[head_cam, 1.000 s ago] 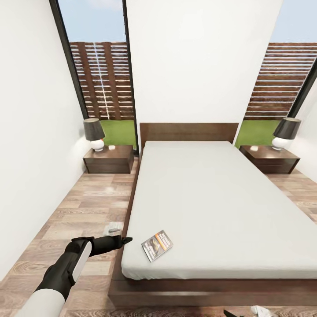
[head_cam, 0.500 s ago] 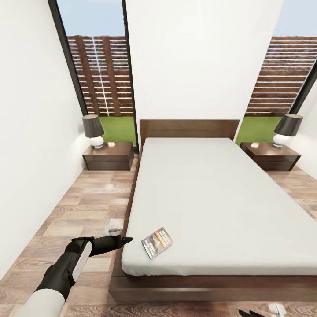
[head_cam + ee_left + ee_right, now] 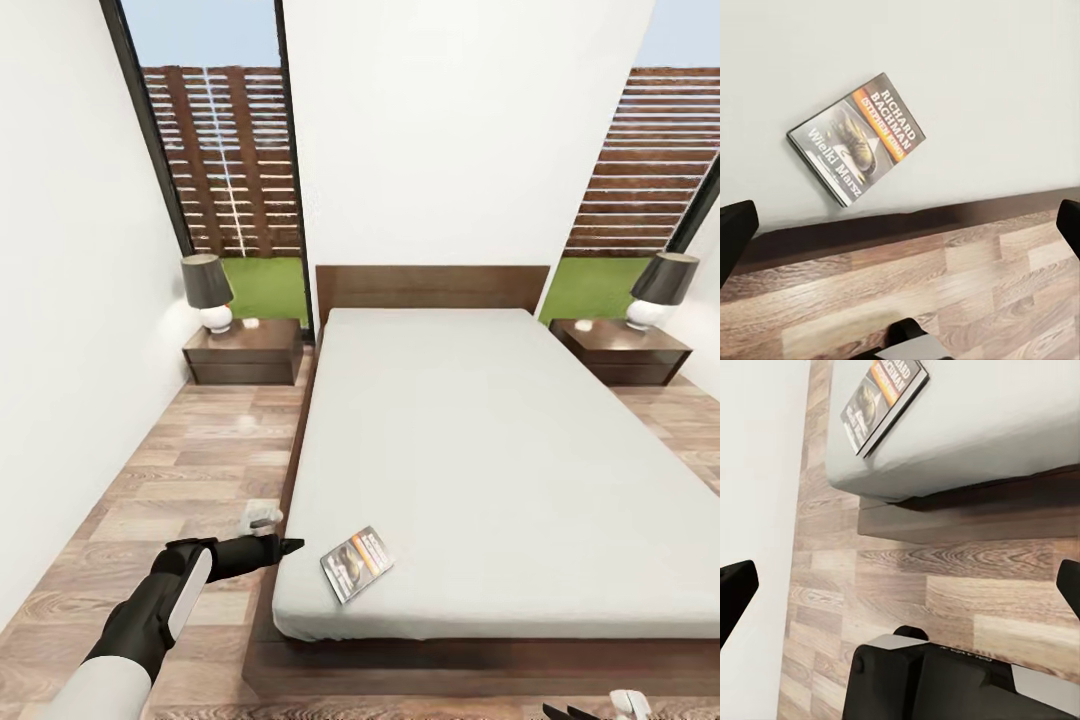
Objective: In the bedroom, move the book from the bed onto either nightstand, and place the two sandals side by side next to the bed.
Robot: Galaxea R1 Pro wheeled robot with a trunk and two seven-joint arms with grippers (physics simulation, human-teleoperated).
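The book (image 3: 357, 563) lies flat on the grey mattress near the front left corner of the bed (image 3: 500, 450); its dark cover with an orange band faces up. My left gripper (image 3: 290, 545) hovers just left of that corner, above the floor, a short way from the book. In the left wrist view the book (image 3: 859, 139) lies beyond the gripper (image 3: 900, 229), whose fingers (image 3: 735, 232) stand wide apart and empty. My right gripper (image 3: 900, 589) is open low at the bed's foot, with the book (image 3: 881, 397) ahead of it. Two nightstands (image 3: 243, 350) (image 3: 620, 352) flank the headboard. The sandals are out of view.
Each nightstand carries a dark-shaded lamp (image 3: 207, 290) (image 3: 663, 288). A white wall (image 3: 60, 350) bounds a strip of wood-plank floor (image 3: 200, 470) left of the bed. Tall windows behind show a slatted fence. A small pale patch (image 3: 262, 516) beside the bed frame is part of my left gripper.
The whole picture has shifted slightly as the camera moved; the nightstands sit further out. The book has not moved. My left gripper keeps its place beside the bed corner.
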